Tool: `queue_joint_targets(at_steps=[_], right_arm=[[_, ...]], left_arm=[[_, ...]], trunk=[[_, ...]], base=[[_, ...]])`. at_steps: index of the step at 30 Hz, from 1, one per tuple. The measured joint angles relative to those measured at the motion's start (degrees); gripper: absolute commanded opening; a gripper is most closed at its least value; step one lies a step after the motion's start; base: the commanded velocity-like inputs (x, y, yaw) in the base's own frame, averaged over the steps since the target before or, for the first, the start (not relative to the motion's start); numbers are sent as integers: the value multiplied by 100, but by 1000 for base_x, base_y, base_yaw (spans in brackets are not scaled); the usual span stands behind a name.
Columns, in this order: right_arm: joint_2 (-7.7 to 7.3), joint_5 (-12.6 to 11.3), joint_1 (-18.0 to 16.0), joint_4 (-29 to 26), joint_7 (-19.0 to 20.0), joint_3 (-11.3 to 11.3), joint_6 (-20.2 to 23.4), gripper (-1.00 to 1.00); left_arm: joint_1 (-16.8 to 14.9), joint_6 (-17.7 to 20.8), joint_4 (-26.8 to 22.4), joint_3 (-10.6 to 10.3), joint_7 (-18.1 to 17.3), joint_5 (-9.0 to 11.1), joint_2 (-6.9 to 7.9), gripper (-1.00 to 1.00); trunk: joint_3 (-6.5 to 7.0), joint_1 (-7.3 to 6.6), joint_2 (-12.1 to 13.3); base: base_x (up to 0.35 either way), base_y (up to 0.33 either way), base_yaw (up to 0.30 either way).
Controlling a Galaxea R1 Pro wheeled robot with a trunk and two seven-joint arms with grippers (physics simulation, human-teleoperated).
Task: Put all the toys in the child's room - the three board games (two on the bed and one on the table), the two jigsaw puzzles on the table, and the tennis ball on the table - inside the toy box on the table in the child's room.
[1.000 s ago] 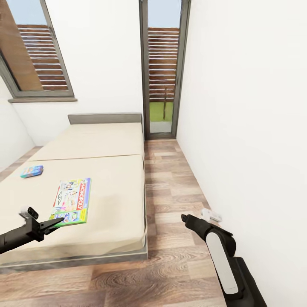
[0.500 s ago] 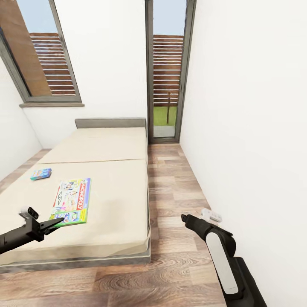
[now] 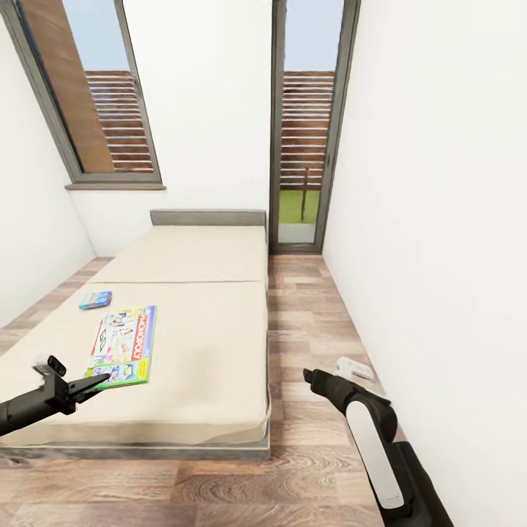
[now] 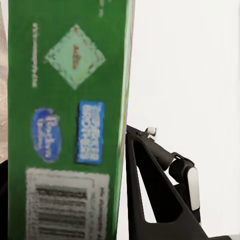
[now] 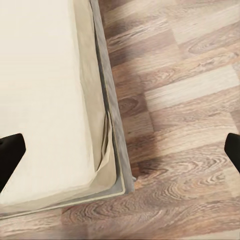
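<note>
Place: a home bedroom
Evidence: low cream bed [image 3: 190, 322], wood-plank floor [image 3: 307, 322], white walls, slatted window [image 3: 102, 95], one board game [image 3: 124, 344] on the mattress

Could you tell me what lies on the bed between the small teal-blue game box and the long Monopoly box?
Nothing: in the head view, only bare cream mattress separates the small teal-blue box from the Monopoly box.

Open plank floor [image 3: 307, 322] between bed [image 3: 197, 344] and right wall [image 3: 439, 219].
</note>
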Motion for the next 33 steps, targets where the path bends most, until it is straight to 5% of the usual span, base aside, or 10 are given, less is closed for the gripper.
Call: queue_joint_targets(at_steps=[15, 33], right_arm=[[3, 0, 1, -20, 0, -1, 15, 100], [31, 1, 0, -12, -10, 16, 8, 100]], left_arm=[[-1, 0, 1, 0, 0, -4, -1, -100], [1, 0, 1, 3, 0, -10, 0, -100]], trunk=[[284, -329, 602], [482, -571, 1043]], base=[[0, 0, 25], [0, 0, 267]])
